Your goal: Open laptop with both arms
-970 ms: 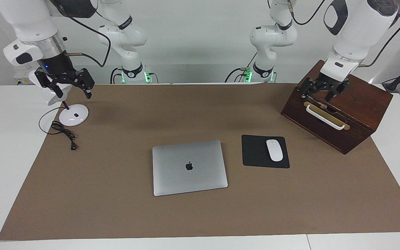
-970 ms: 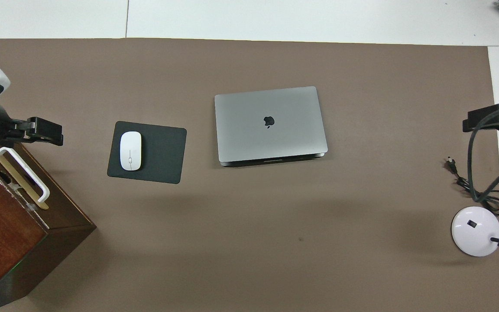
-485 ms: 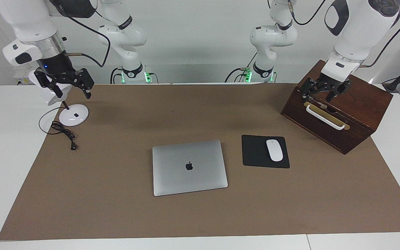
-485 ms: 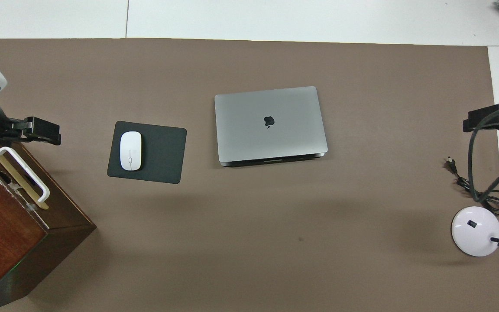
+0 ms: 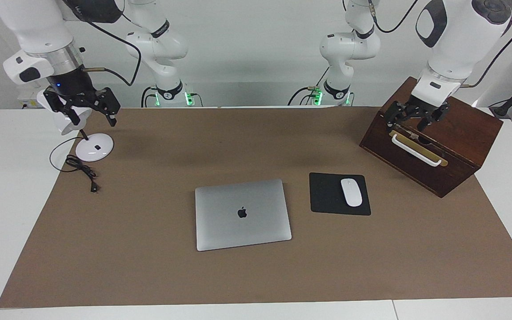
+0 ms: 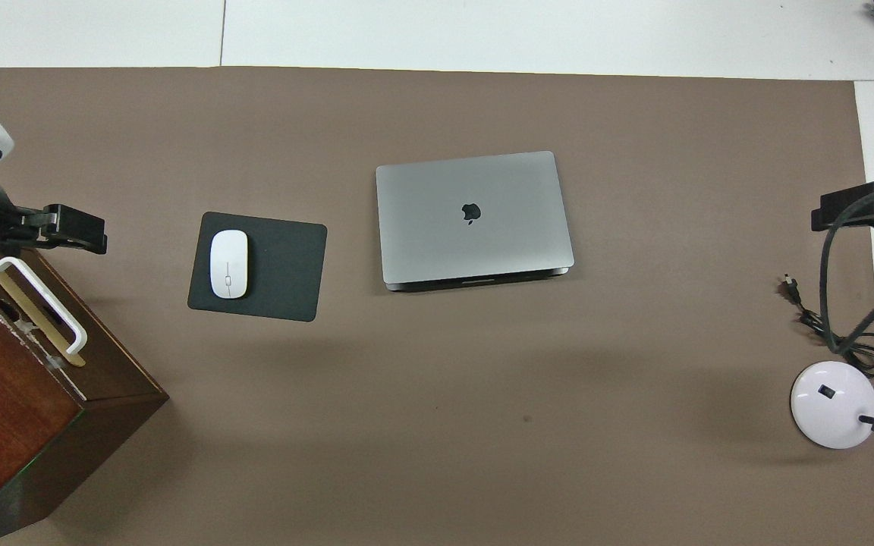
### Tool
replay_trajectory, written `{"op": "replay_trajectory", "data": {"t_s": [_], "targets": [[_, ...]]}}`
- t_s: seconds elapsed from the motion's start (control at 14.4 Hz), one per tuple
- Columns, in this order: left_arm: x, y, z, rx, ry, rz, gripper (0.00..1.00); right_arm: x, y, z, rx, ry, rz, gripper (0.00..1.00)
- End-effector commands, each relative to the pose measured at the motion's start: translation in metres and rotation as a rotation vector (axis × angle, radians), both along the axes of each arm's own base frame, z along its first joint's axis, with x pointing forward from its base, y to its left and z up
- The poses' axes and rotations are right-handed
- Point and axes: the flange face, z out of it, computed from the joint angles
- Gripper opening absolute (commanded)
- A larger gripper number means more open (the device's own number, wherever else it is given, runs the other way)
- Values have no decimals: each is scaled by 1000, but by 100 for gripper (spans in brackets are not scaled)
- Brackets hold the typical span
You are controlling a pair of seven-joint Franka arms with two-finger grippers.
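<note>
The laptop (image 5: 242,214) is lying closed mid-bench. The left tool (image 5: 414,119) is hanging spread over the wooden box (image 5: 456,146); the right tool (image 5: 90,111) is hanging spread over the lamp (image 5: 94,147).

Silver-grey laptop (image 5: 242,214) shut, flat on brown mat mid-table, dark logo up.

Wooden box (image 6: 4,409) cut off; laptop (image 6: 473,216) keyboard presumably hidden.
</note>
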Motion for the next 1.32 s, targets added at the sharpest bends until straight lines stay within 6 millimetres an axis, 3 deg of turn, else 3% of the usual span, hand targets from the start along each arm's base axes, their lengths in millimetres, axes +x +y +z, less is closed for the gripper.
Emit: {"op": "replay_trajectory", "data": {"t_s": [0.0, 0.55, 0.62, 0.69, 0.76, 0.9, 0.97, 1.25], "targets": [[7, 1, 2, 12, -8, -5, 100, -6, -1, 1, 11, -9, 23, 100], [5, 4, 10, 10, -60, 13, 98, -6, -1, 1, 11, -9, 23, 100], [2, 7, 10, 11, -57, 18, 84, -6, -1, 1, 11, -9, 25, 100], [2, 5, 10, 11, -55, 18, 63, -6, -1, 1, 11, -9, 25, 100], [1, 6, 10, 11, -51, 22, 37, -6, -1, 1, 11, -9, 23, 100], [0, 3, 8, 9, -44, 55, 6, -6, -1, 1, 11, -9, 23, 100], [0, -2, 8, 7, -46, 128, 0, -6, -1, 1, 11, -9, 23, 100], [-12, -18, -4, -48, -5, 418, 0, -6, -1, 1, 11, -9, 25, 100]]}}
